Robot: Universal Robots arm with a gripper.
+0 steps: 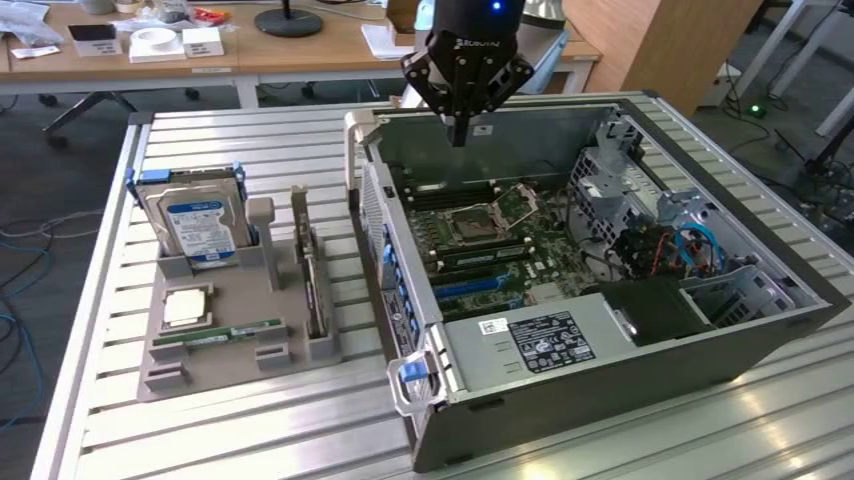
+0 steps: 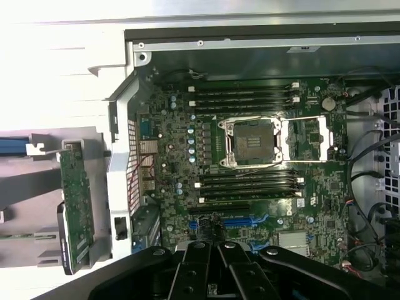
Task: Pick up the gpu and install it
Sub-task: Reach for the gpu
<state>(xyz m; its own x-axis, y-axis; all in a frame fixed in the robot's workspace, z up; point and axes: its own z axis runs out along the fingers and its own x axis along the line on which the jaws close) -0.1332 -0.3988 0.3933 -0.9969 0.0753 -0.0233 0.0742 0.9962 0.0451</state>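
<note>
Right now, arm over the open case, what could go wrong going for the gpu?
The gripper hangs shut above the case, while the gpu stands on edge in the gray holder: descending shut might knock it over. Its slot lies close to the case wall, where the gripper could catch. The CPU socket sits open; a low pass may hit it.

One gpu (image 2: 77,201), one hard drive (image 1: 200,226), one case (image 1: 641,392).

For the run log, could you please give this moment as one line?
tool shut, empty, over case | gpu in tray, untouched
</note>
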